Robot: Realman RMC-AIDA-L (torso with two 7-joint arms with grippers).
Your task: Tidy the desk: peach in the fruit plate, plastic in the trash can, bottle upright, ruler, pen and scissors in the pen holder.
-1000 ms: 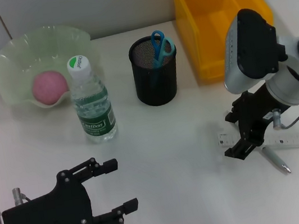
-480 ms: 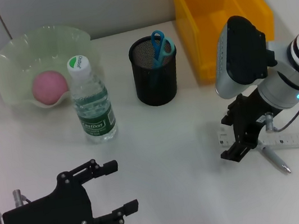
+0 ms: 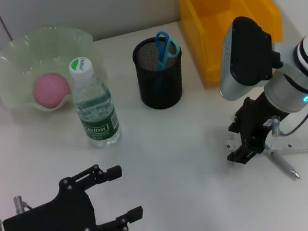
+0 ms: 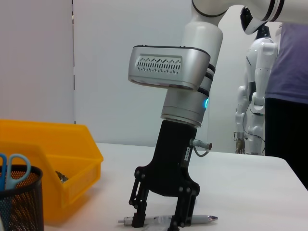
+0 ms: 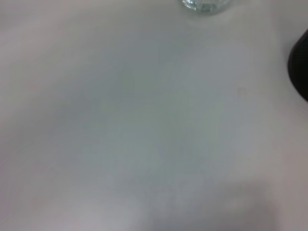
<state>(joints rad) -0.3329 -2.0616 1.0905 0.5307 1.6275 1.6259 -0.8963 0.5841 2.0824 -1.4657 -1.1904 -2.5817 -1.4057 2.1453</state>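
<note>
Bare desk [image 3: 176, 147] btwn both arms.

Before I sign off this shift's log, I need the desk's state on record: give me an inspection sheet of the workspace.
Surface: white table, no spills seen.
Job's things: peach in the fruit plate; bottle upright; scissors in the pen holder; ruler and pen lying on the table; yellow bin at the back.
Clutter: nothing seen.
Grippers: right gripper open, low over the ruler's end and the pen; left gripper open, idle near the front edge.
Cables: thin cable at the right wrist.
Surroundings: white humanoid robot standing behind, seen from the left wrist.
</note>
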